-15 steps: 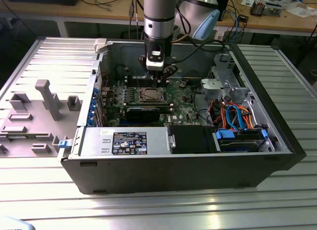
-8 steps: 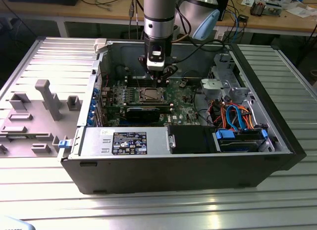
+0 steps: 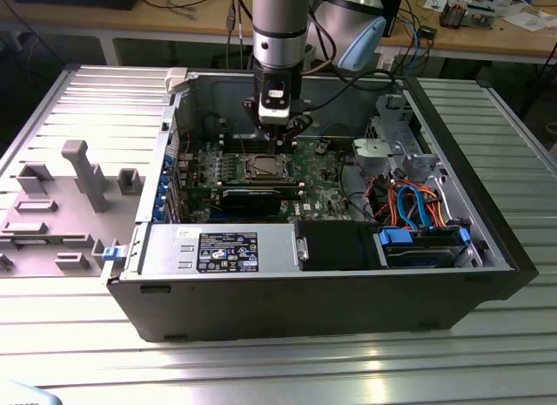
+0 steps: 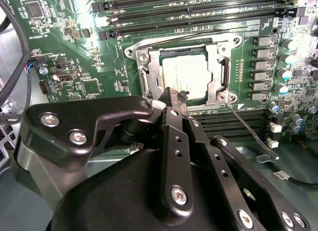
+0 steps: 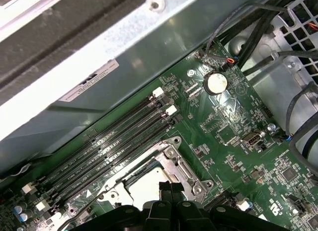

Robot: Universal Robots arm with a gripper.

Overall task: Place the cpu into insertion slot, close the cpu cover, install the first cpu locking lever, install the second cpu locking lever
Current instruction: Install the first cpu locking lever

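The cpu [image 4: 186, 77] lies flat in the insertion slot [image 4: 231, 42], its silvery top showing through the window of the cpu cover [image 4: 151, 72], which lies down over it. A thin locking lever [image 4: 248, 129] sticks out from the socket's corner over the green board. Another thin lever [image 4: 198, 35] runs along the socket's side by the memory slots. My gripper [image 4: 175, 94] is shut with nothing in it, its tips just above the socket's edge. In the exterior view my gripper [image 3: 280, 139] hangs right over the socket [image 3: 265, 167]. In the first wrist view its fingertips [image 5: 165, 187] stand together at the cover [image 5: 176, 164].
The green board [image 3: 318, 174] lies inside an open computer case [image 3: 348, 283]. Long black memory slots [image 4: 198, 12] run beside the socket. Capacitors [image 4: 288, 57] stand on the other side. Cables and drive bays [image 3: 418, 213] fill the exterior view's right. A grey fixture plate [image 3: 70, 187] lies at its left.
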